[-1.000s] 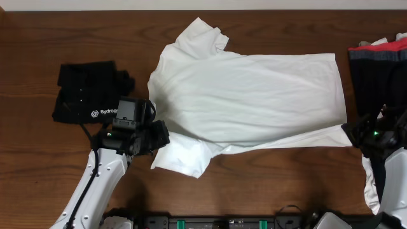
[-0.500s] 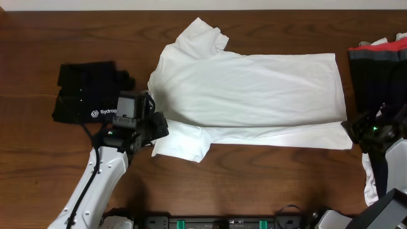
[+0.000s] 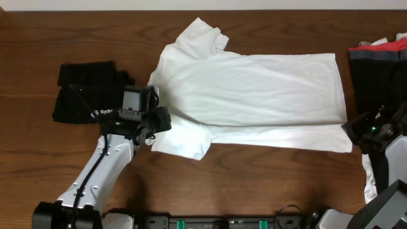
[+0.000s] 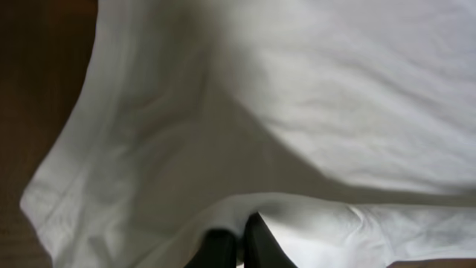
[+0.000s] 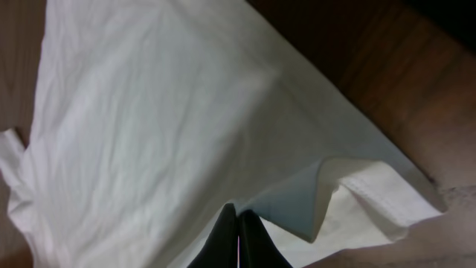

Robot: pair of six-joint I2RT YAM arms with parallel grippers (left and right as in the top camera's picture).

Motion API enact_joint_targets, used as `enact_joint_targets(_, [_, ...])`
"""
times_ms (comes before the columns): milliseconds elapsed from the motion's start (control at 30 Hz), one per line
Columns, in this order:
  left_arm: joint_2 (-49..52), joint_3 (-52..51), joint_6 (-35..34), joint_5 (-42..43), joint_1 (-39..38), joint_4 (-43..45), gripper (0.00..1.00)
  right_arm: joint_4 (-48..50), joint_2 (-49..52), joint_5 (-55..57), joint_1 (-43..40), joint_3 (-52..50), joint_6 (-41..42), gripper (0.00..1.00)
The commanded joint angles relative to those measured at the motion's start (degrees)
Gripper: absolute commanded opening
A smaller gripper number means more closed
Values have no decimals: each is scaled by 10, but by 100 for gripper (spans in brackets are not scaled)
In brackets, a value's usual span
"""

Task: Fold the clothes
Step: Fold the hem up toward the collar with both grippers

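My left gripper (image 3: pixel 156 121) has moved farther away, dragging the near-left sleeve of the shirt (image 3: pixel 254 89) with it and levelling the near edge. Both pairs of fingers are pressed together, pinching cloth, with the right gripper (image 3: pixel 353 129) at the near-right hem corner. I judge that holding both ends keeps the fold line taut. The shirt lies spread mid-table (image 3: pixel 267 184).

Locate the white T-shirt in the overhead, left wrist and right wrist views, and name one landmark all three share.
Overhead: white T-shirt spread across the middle, sleeves left, hem right.
Left wrist: white T-shirt fills nearly the whole frame, bare wood at the left edge.
Right wrist: white T-shirt covers left and centre, a corner lifted at lower right.
Shared landmark: the dark wooden table under it.
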Motion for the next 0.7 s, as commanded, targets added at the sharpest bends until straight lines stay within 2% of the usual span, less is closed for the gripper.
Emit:
enact_joint_targets(0, [1,14,33,-12,2,11,6,2,2,36,-8,10,6,1])
enact_joint_targets(200, [14,14,47,-46,2,14,6,9,2,42,-8,10,6,1])
enact_joint_targets(667, [50,14,55,-48,2,49,6,44,2,44,-7,10,10,1])
